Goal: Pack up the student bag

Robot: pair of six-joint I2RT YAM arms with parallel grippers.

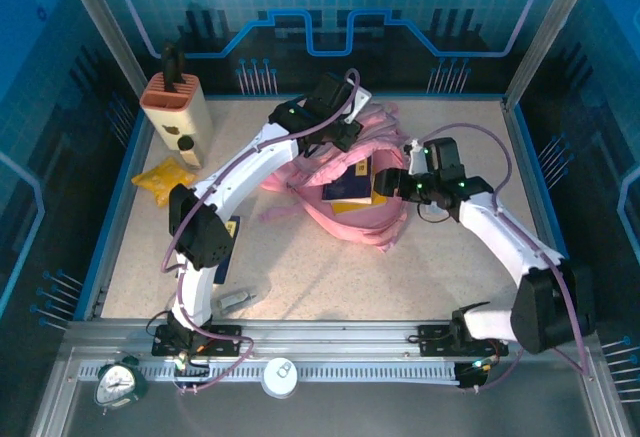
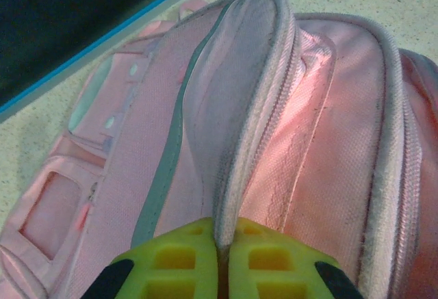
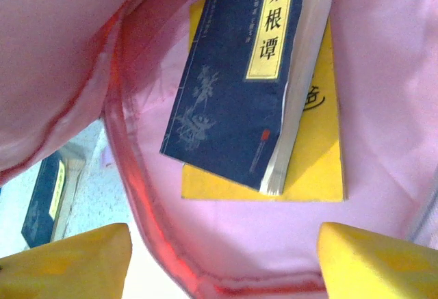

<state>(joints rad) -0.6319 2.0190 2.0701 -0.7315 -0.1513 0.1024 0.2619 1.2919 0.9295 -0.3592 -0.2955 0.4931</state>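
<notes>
At the middle of the table [image 1: 330,277], the left jaws pinch the zip rim of the student bag [image 1: 300,179], propping its mouth open. Inside, a dark blue book [image 3: 233,87] lies on a yellow book [image 3: 315,162]. The right jaws stand spread at the mouth, grasping nothing. Packing seems midway; the next move is likely closing the bag.

The dark blue book [image 3: 226,100] carries a yellow title strip [image 3: 275,22] at its one o'clock corner reading 菜根谭. Its red seal [image 3: 264,135] is too small to read; the yellow book [image 3: 321,165] beneath shows one half-hidden character.
</notes>
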